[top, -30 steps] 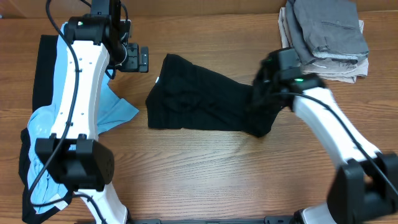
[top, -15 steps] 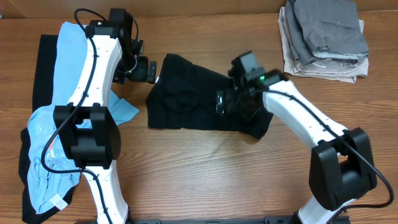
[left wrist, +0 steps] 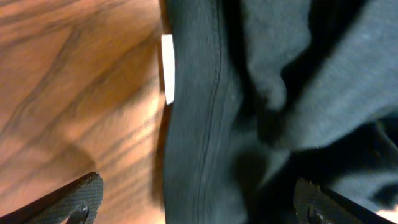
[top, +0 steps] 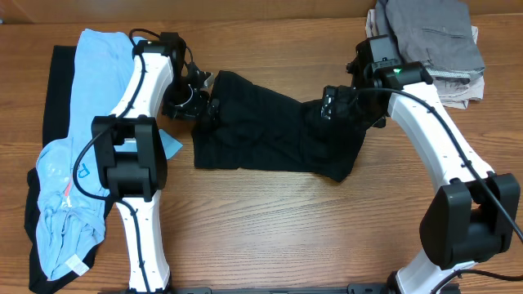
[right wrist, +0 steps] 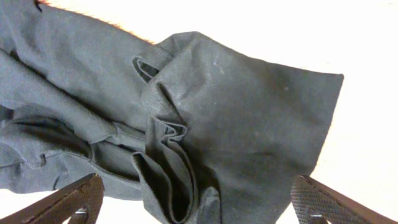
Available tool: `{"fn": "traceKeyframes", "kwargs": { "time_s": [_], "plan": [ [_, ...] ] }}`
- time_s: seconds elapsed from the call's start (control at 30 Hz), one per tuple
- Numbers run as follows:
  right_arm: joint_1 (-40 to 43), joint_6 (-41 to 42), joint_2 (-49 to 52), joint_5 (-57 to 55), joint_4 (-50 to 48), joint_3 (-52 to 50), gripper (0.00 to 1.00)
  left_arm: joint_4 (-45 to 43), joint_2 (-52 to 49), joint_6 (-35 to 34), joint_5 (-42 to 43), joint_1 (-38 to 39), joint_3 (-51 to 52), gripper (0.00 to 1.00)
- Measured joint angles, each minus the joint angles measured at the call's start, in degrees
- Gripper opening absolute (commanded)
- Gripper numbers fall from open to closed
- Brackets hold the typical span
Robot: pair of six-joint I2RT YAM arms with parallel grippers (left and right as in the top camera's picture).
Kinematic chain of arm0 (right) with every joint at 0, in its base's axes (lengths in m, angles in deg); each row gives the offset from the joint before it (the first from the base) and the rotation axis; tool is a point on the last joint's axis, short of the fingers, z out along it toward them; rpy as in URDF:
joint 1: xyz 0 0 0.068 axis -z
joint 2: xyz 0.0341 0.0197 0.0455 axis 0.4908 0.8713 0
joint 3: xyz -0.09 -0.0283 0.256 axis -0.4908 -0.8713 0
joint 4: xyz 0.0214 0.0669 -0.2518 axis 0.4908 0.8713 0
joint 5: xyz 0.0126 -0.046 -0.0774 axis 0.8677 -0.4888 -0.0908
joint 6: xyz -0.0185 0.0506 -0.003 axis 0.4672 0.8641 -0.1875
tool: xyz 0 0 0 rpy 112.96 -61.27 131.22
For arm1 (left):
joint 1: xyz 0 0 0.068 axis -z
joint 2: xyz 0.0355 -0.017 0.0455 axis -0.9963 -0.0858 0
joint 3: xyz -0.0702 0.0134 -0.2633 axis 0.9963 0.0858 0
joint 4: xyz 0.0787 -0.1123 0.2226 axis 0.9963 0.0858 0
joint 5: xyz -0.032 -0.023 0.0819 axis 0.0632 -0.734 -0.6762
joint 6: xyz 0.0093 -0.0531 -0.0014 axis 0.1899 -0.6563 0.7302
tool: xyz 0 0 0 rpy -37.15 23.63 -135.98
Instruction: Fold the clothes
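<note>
The black trousers [top: 270, 135] lie folded across the middle of the table, with their small white tag [left wrist: 167, 68] at the left edge. My left gripper [top: 203, 104] hangs open just above that left edge. In the left wrist view its fingertips [left wrist: 81, 198] straddle the hem, one over wood and one over cloth. My right gripper [top: 333, 106] is open over the trousers' right end. In the right wrist view the bunched folded end [right wrist: 236, 124] lies between its wide-apart fingertips [right wrist: 320, 199]. Neither gripper holds anything.
A light-blue T-shirt [top: 90, 122] lies lengthwise at the far left on top of another black garment [top: 55, 90]. A stack of folded grey and beige pieces [top: 433, 41] sits at the back right corner. Bare wood [top: 286, 229] runs along the front.
The left gripper moved right and down to the trousers' left edge. The right gripper swung left over the trousers, then back to their right end, and now stands open.
</note>
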Motion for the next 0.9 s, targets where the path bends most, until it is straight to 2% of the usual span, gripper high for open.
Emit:
{"fn": "traceKeyframes", "kwargs": {
  "time_s": [0.27, 0.33, 0.4, 0.47, 0.5, 0.53, 0.63, 0.67, 0.73, 0.8, 0.83, 0.9],
  "plan": [
    [0.2, -0.2, 0.0, 0.0, 0.0, 0.0, 1.0, -2.0, -1.1, 5.8, 7.6, 0.0, 0.0, 1.0],
    [0.3, -0.2, 0.0, 0.0, -0.2, 0.0, 1.0, -2.2, -1.4, 6.8, 9.8, 0.0, -0.2, 0.97],
    [0.2, -0.2, 0.0, 0.0, -0.4, 0.0, 0.96, -2.6, -1.9, 7.4, 12.2, 0.1, -0.6, 0.85],
    [0.3, -0.3, 0.0, 0.0, -0.4, 0.0, 0.82, -3.3, -2.4, 8.1, 14.1, 0.2, -0.9, 0.63],
    [0.3, -0.6, 0.0, 0.0, -0.4, 0.0, 0.76, -3.7, -2.7, 8.3, 14.8, 0.4, -0.9, 0.46],
    [0.2, -0.1, 0.0, 0.0, -0.4, 0.0, 0.72, -4.1, -3.1, 8.7, 15.3, 0.6, -0.9, 0.37],
    [0.3, 0.0, 0.0, 0.1, -0.7, -0.3, 0.69, -4.5, -4.0, 8.9, 16.0, 1.4, -0.9, 0.16],
    [0.2, 0.1, 0.0, 0.0, -1.0, -0.7, 0.68, -4.5, -4.3, 9.0, 16.1, 1.7, -0.9, 0.06],
    [0.2, 0.3, 0.0, 0.0, -1.5, -2.1, 0.66, -4.5, -4.8, 9.2, 15.9, 2.1, -0.9, 0.04],
    [0.2, 0.7, 0.0, 0.0, -2.2, -4.3, 0.59, -4.5, -4.8, 8.6, 15.4, 2.1, -0.9, 0.04],
    [0.3, 1.0, 0.0, 0.0, -2.6, -5.3, 0.52, -4.4, -4.8, 8.1, 15.2, 2.1, -0.9, 0.04],
    [0.2, 1.6, 0.0, 0.0, -3.6, -7.5, 0.22, -3.3, -4.8, 6.7, 14.3, 2.0, -1.3, 0.04]
  ]
}}
